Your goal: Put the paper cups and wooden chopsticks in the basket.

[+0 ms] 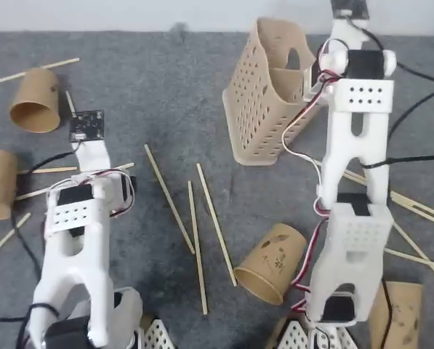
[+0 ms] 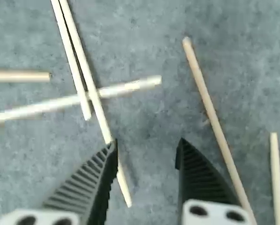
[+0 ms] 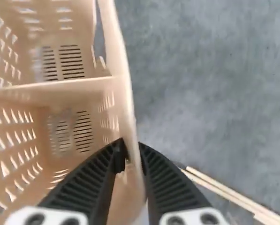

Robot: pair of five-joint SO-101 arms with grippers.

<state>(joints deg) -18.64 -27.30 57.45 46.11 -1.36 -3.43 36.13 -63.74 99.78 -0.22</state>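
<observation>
From above, we saw four brown paper cups (image 1: 271, 263) lying on the grey, felt-like worktop (image 1: 158, 80). Two were far left, one near the centre and one at the near right edge. Thin wooden chopsticks (image 1: 196, 247) lay scattered, three of them at the centre. The perforated tan basket (image 1: 264, 109) stood tilted at the far middle.

The left wrist view brought us close to the left gripper (image 2: 147, 141). Its ribbed black fingers (image 2: 93, 183) stood apart, holding nothing, above at least six chopsticks (image 2: 210, 108), two side by side and crossed by a third.

In the right wrist view, the right gripper (image 3: 130, 143) had its fingers (image 3: 170, 187) clamped on the basket's (image 3: 60, 89) slotted wall, one inside and one outside. Two chopsticks (image 3: 224, 187) lay nearby.
</observation>
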